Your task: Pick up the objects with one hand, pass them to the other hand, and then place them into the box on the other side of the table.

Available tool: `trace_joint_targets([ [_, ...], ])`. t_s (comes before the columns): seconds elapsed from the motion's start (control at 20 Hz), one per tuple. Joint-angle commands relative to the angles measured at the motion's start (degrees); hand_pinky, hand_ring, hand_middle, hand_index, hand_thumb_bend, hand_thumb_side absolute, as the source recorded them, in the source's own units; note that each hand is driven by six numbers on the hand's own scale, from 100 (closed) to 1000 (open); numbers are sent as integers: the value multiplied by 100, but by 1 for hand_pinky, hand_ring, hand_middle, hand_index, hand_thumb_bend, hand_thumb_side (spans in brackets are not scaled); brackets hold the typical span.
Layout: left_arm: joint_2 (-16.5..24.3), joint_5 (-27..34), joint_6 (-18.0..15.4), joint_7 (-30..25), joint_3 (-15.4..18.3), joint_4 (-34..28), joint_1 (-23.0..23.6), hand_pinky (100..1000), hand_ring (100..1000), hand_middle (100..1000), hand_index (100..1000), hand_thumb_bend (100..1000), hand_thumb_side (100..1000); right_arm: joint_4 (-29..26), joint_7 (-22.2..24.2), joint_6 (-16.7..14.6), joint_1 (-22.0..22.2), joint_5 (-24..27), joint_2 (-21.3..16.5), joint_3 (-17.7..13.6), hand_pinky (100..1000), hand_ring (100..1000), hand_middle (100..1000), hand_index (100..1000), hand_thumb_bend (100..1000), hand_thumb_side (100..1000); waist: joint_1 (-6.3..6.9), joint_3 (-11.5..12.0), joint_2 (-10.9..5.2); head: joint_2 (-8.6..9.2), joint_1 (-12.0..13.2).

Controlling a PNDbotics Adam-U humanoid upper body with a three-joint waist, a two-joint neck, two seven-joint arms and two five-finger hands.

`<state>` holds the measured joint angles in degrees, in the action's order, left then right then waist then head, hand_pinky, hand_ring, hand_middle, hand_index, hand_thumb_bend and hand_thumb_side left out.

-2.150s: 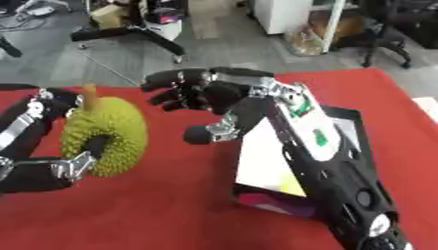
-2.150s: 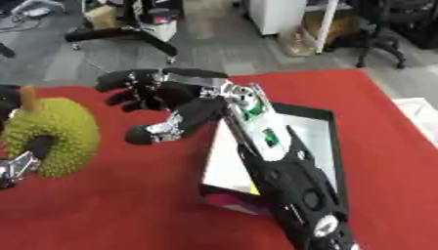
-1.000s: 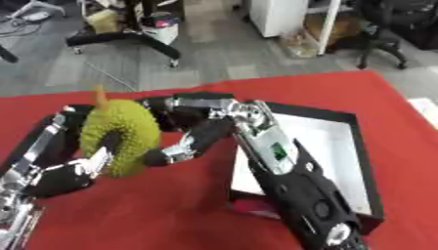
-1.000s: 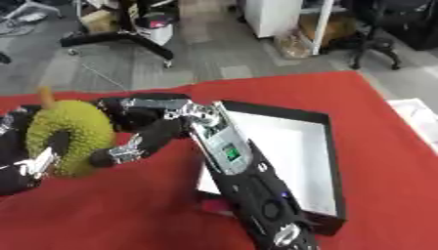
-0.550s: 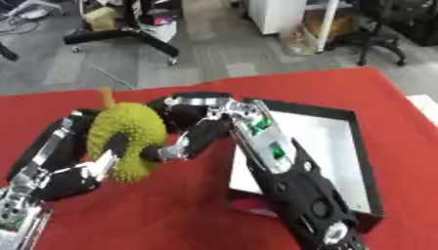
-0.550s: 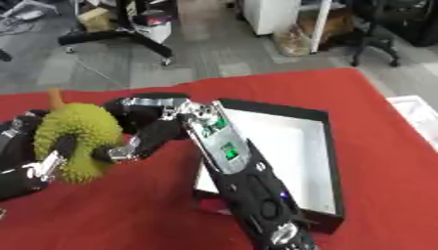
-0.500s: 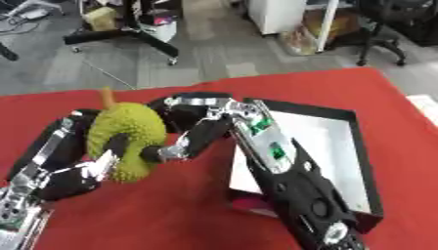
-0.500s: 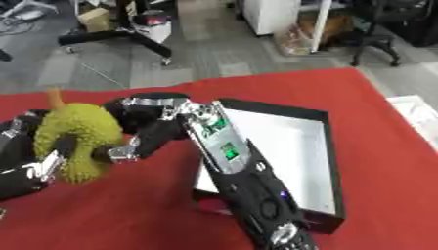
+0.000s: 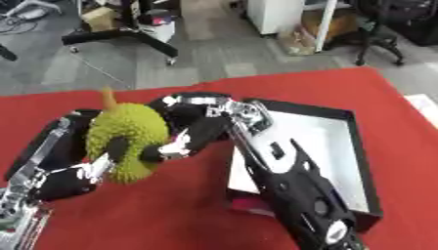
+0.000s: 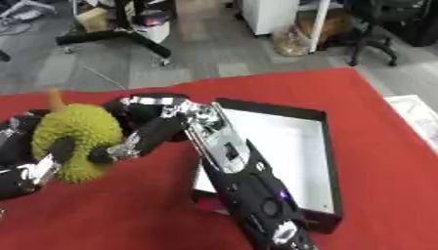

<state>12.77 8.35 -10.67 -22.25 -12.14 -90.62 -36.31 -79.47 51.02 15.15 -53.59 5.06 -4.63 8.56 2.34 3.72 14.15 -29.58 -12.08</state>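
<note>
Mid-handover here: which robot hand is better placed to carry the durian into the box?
Right robot hand: it already closes on the durian and its arm lies beside the box. Left robot hand holds the fruit on the far side from the box.

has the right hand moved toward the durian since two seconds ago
Yes. The right hand has swung leftward, away from the box and onto the durian, where its fingers now wrap the fruit opposite the left hand.
</note>
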Motion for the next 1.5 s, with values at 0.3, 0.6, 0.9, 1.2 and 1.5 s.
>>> trace_joint_targets([
  [0.3,733,90,-12,-238,375,-84,211,839,763,693,725,821,434,-543,95,34,-45,474,-235,-168,936,677,522,588,327,100,4,-113,-76,-8,189],
  [0.6,1378,157,-92,39,642,-227,431,830,755,679,716,804,430,-521,95,-143,132,433,-615,-351,935,677,523,589,342,100,-39,-244,-137,-139,175],
  [0.9,1991,132,-178,334,869,-281,718,827,752,677,707,783,442,-427,21,-803,406,378,-1295,-558,928,686,532,601,368,100,-91,-405,-181,-354,159],
  [1.2,2255,124,-189,708,1046,-321,981,825,748,670,696,772,455,-38,-420,-2280,997,-27,-2238,-844,905,690,535,604,393,100,-73,-491,-211,-816,114],
  [1.5,2382,89,-205,888,1154,-377,1115,824,747,669,697,774,456,387,-741,-3480,1392,-579,-2707,-966,890,706,562,634,389,100,-14,-498,-207,-775,316],
])
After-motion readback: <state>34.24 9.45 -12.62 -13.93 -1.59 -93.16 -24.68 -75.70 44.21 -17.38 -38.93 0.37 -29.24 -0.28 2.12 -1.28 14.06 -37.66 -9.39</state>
